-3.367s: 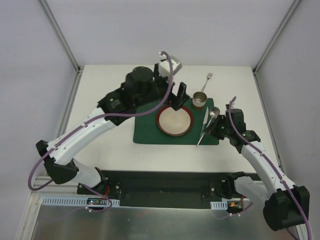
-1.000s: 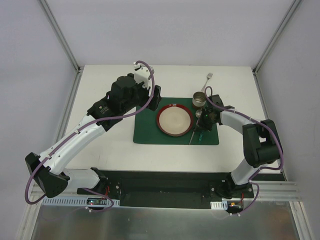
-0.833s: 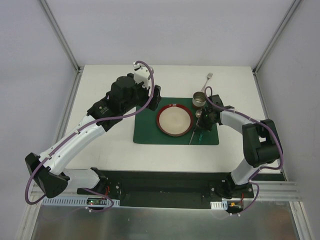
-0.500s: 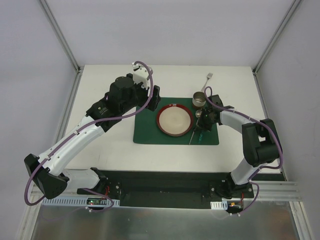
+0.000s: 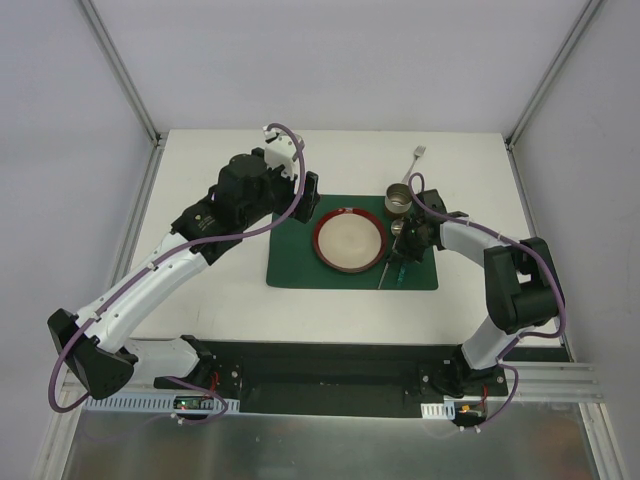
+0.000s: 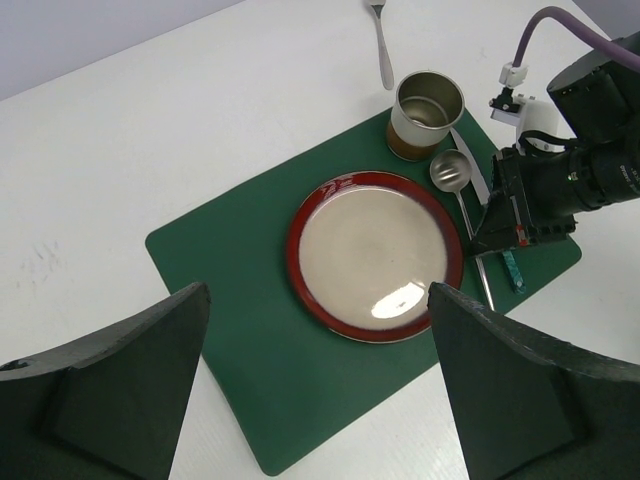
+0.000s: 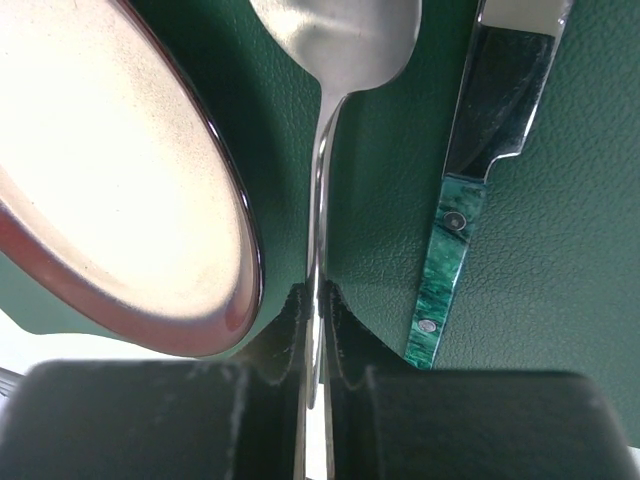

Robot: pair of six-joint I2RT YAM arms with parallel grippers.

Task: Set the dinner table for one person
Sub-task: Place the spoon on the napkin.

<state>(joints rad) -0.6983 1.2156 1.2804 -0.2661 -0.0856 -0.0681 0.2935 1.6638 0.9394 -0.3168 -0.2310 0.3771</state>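
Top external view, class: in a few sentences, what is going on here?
The right gripper is shut on the handle of the spoon, held low over the green placemat between the plate and the knife. The left gripper hovers open and empty near the mat's far left corner. A metal cup stands at the mat's far right corner; a fork lies beyond it on the white table.

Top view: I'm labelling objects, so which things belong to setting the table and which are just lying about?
Belong: dinner table, placemat, plate, metal cup, knife, fork off the mat, spoon held in the right hand.
Lying about: nothing loose; only the metal frame stands around.
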